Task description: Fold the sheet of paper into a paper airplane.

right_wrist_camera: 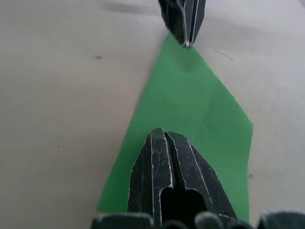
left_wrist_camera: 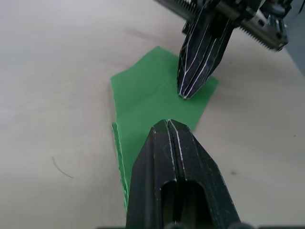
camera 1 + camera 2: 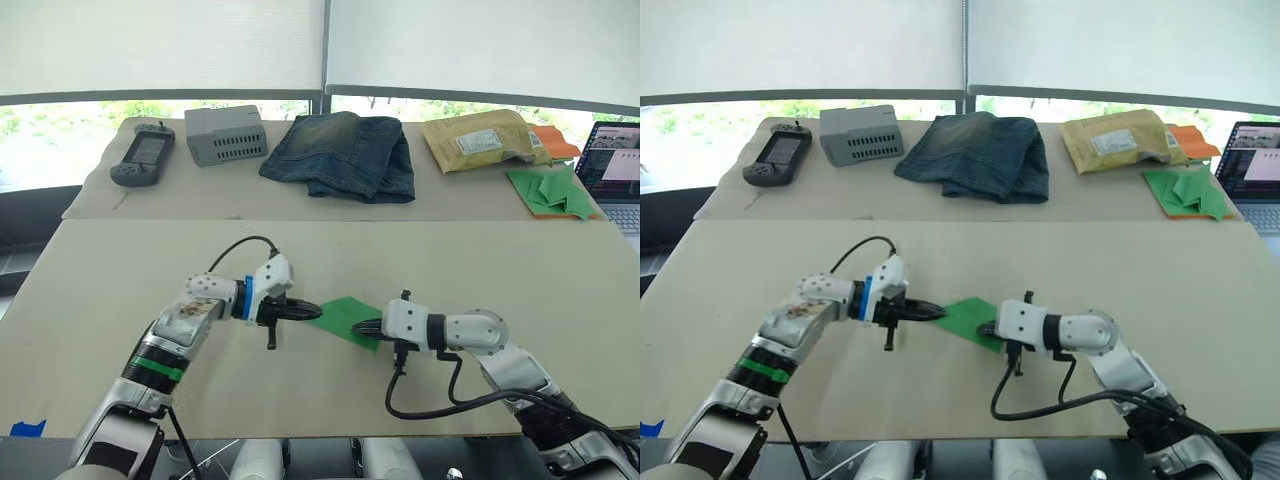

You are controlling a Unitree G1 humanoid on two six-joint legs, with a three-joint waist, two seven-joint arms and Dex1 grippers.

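The sheet of paper point(image 3: 345, 321) is bright green, folded into a pointed, creased shape, and lies flat on the beige table point(image 3: 500, 270) near the front middle. My left gripper point(image 3: 315, 311) is shut, its tips resting on the paper's left point, where the layered folded edge point(image 2: 117, 143) shows. My right gripper point(image 3: 364, 326) is shut too, tips down on the paper's right part. The two grippers face each other across the sheet point(image 1: 200, 105), a short gap apart. In the left wrist view the right gripper's fingertips point(image 2: 190, 86) press on the green surface.
On the back table lie a handheld game console point(image 3: 143, 155), a grey box point(image 3: 226, 133), folded jeans point(image 3: 342, 153), a yellow padded envelope point(image 3: 480, 140), and a heap of green pieces on orange paper point(image 3: 548, 190). A laptop point(image 3: 612, 165) stands at far right.
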